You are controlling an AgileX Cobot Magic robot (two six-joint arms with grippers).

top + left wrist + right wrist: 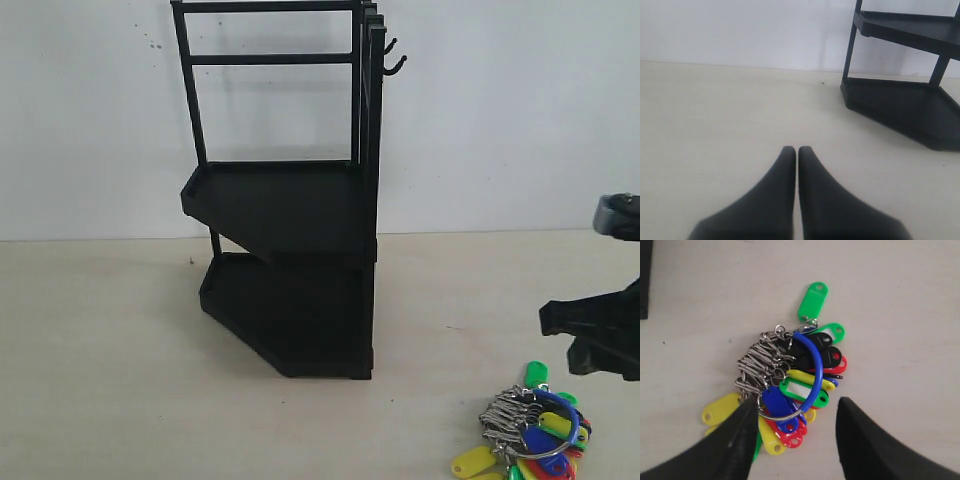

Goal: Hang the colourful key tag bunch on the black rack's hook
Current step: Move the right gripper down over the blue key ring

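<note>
The colourful key tag bunch (535,435) lies flat on the table at the front right, with its blue-sleeved ring (816,365) on top of the tags (790,377). My right gripper (796,407) hovers well above the bunch and is open; one fingertip (746,412) is by the steel rings, the other off to the side. In the exterior view this gripper (560,340) enters from the right edge. The black rack (290,230) stands mid-table, its hook (397,67) at the upper right below the smaller prong (390,45). My left gripper (797,151) is shut, empty, well above the table.
A white wall runs behind the rack. The rack's lower tray (900,102) sits ahead of the left gripper, off to one side. A dark object (645,280) shows at the edge of the right wrist view.
</note>
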